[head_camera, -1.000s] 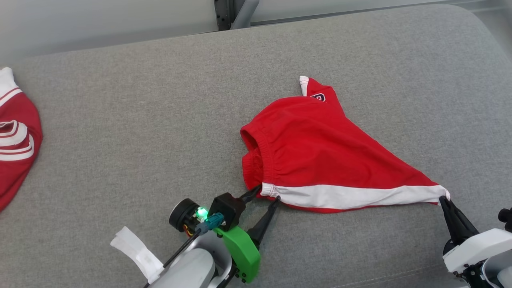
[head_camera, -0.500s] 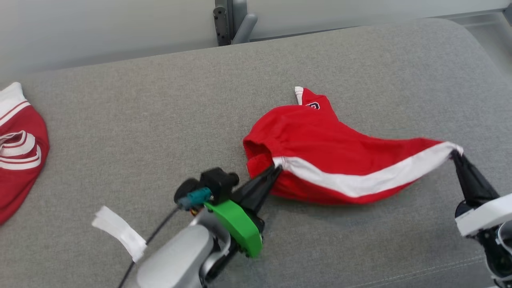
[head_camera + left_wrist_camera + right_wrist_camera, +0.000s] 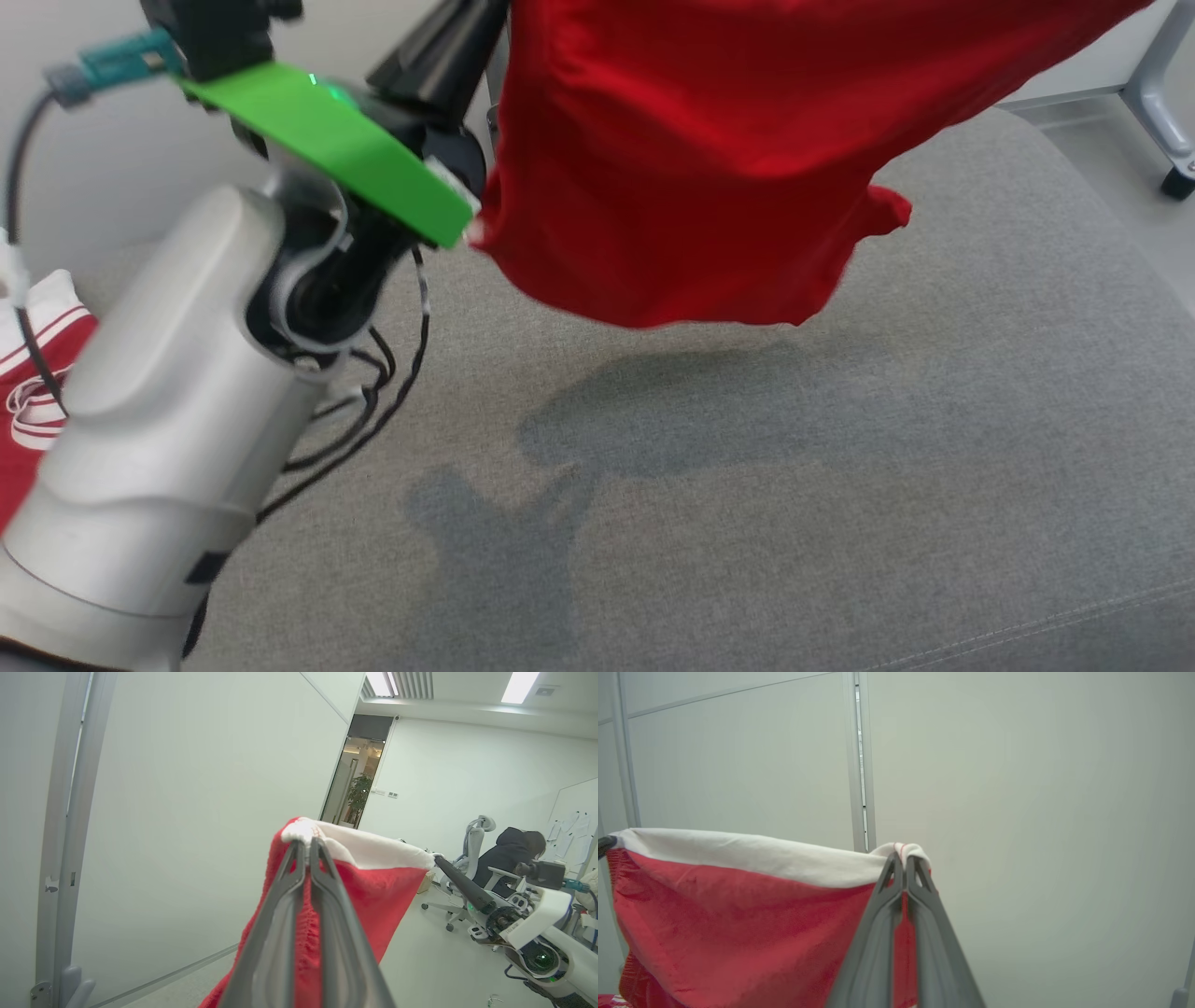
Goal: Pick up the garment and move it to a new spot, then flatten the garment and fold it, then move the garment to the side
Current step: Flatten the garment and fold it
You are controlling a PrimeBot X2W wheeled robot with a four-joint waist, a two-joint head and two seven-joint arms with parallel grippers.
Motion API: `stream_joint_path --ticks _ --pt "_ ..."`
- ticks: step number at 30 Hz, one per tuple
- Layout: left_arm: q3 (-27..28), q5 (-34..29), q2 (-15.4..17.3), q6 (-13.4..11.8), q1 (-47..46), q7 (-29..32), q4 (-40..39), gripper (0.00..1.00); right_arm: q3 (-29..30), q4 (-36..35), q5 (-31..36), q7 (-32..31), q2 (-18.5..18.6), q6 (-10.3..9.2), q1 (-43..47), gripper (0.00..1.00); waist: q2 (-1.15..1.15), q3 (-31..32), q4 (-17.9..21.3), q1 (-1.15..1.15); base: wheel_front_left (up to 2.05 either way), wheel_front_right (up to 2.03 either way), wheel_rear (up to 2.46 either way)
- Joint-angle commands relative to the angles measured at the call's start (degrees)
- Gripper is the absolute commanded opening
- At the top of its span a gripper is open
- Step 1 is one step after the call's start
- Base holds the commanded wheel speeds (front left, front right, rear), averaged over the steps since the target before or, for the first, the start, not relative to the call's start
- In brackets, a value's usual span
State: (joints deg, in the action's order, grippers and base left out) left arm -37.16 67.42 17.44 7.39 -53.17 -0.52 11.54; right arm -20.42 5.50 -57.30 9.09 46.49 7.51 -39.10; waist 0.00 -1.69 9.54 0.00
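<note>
The garment (image 3: 709, 159), red shorts with a white band, hangs in the air above the grey cushion (image 3: 840, 485) and casts a shadow on it. My left gripper (image 3: 306, 843) is shut on one corner of the white band (image 3: 369, 849). In the head view the left arm is raised at the left, its dark fingers (image 3: 439, 56) running up beside the cloth. My right gripper (image 3: 903, 859) is shut on the other corner of the white band (image 3: 752, 856). The band stretches taut between the two grippers. The right gripper (image 3: 437, 859) also appears in the left wrist view.
A second red and white garment (image 3: 28, 401) lies at the cushion's left edge. A metal frame leg with a caster (image 3: 1162, 112) stands beyond the far right corner. A person (image 3: 514, 856) sits on an office chair across the room. A pale wall lies behind the cushion.
The left gripper closed on the waistband corner. Both grippers then rose and lifted the garment off the cushion. The head camera has also shifted.
</note>
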Motion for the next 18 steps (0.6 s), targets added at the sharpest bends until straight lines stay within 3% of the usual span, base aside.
stream_joint_path --ticks 1,9,14,18 --pt "1.39 1.59 0.58 0.15 -3.76 0.96 -1.2 0.0 0.59 -0.24 -0.45 -0.02 1.06 -0.04 -3.56 0.0 0.0 1.42 0.07 0.0 0.0 0.0 0.0" --pt "0.95 3.02 1.84 -0.11 -8.88 6.08 1.82 0.0 -4.52 1.55 -0.45 -3.45 1.61 -0.03 -11.23 0.0 0.0 1.8 0.28 0.0 0.0 0.0 0.0" --pt "0.32 4.64 1.8 -0.41 -10.41 9.89 6.05 0.0 -8.0 6.33 -0.8 -5.03 -0.91 -0.03 -15.8 0.0 0.0 -1.27 1.09 0.0 0.0 0.0 0.0" --pt "-0.39 3.78 1.89 -0.3 -14.71 12.23 9.79 0.0 -10.65 11.79 -0.72 -6.78 -5.31 -0.03 -21.51 0.0 0.0 -7.91 1.78 0.0 0.0 0.0 0.0"
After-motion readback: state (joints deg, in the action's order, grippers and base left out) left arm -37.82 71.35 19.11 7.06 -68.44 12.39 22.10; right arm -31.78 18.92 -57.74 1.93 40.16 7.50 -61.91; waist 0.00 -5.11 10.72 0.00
